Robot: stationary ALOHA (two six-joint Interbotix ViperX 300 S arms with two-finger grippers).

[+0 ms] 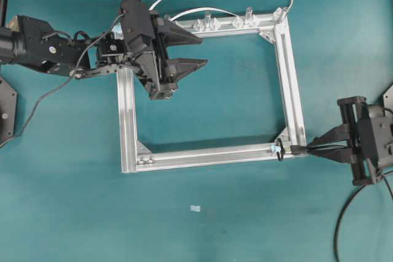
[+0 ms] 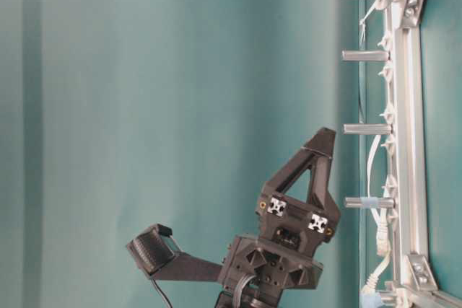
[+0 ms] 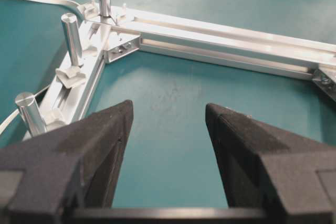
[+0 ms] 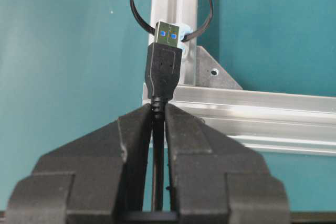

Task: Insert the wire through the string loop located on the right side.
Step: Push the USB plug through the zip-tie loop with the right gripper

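Plug lining up on the loop, nearly there

Right gripper (image 4: 159, 116) is clamping the wire (image 4: 164, 74) just behind the plug, tip pointing at the loop (image 4: 137, 11) on the frame (image 1: 209, 154) corner. I'd keep it level and centred, the bar edge is right under. Left gripper (image 1: 184, 50) is hanging spread wide, well apart, so plenty of room.

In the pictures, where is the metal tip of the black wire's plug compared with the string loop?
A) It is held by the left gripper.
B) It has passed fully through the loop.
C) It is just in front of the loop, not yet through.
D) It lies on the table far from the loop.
C: in the right wrist view the right gripper pinches the wire, whose tip sits just short of the string loop.
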